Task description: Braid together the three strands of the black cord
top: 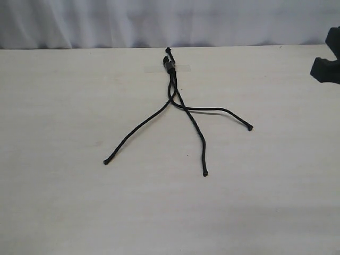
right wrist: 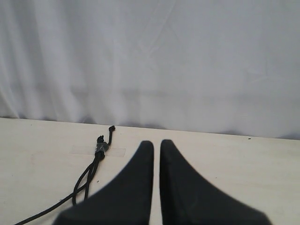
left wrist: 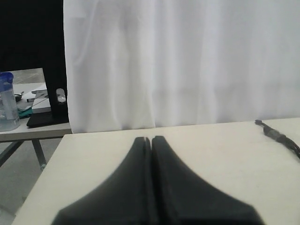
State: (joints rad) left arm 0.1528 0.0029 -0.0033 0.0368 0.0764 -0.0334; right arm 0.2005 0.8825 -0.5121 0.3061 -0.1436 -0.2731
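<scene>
Your left gripper (left wrist: 149,138) has its 2 black fingers pressed flat together with nothing between them. On your right gripper (right wrist: 156,143) the 2 fingers stand almost together, only a thin slit showing, and nothing is held there either.

The thin matte black cord (top: 173,87) lies flat on the pale, faintly grained wooden tabletop (top: 64,202), apart from both pairs of fingers. Its knotted, bound end (right wrist: 100,149) sits ahead of your right fingertips and off toward the left arm's side, fixed under a strip of clear tape (right wrist: 115,151). From your left fingers the same end (left wrist: 276,135) lies ahead and well off toward the right arm's side.

The 3 strands (top: 139,126) cross loosely just past the binding, then fan out, their knobbed tips well apart.

A white pleated curtain (top: 159,21) hangs right behind the table's far edge. Beyond its end, in the left wrist view, you see a dark panel (left wrist: 30,37) and a side table (left wrist: 33,129) carrying a clear bottle with a blue cap (left wrist: 7,101).
</scene>
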